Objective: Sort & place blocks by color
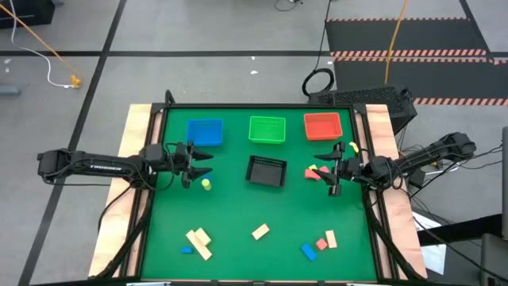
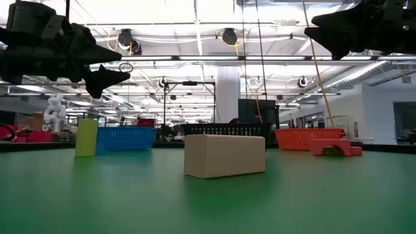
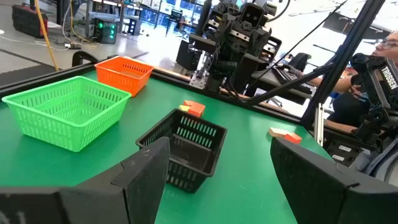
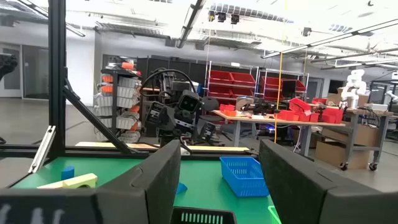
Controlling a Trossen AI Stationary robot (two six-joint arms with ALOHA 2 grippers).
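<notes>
Both grippers hover open and empty above the green table. My left gripper (image 1: 198, 163) is at mid left, just far of an upright yellow-green block (image 1: 206, 184), which also shows in the low view (image 2: 86, 137). My right gripper (image 1: 328, 168) is at mid right, beside red blocks (image 1: 312, 171) and a yellow one (image 1: 323, 168). Near the front edge lie tan bars (image 1: 198, 242) (image 1: 260, 232) (image 1: 330, 238), blue blocks (image 1: 186, 249) (image 1: 308, 251) and a red block (image 1: 321, 244). Each wrist view shows its own gripper open, the left (image 3: 221, 149) and the right (image 4: 221, 155).
A blue tray (image 1: 205, 133), a green tray (image 1: 267, 129) and a red tray (image 1: 322, 125) stand in a row at the far edge. A black mesh tray (image 1: 266, 170) sits in the middle between the grippers. A person sits beyond the table's right side (image 3: 373, 68).
</notes>
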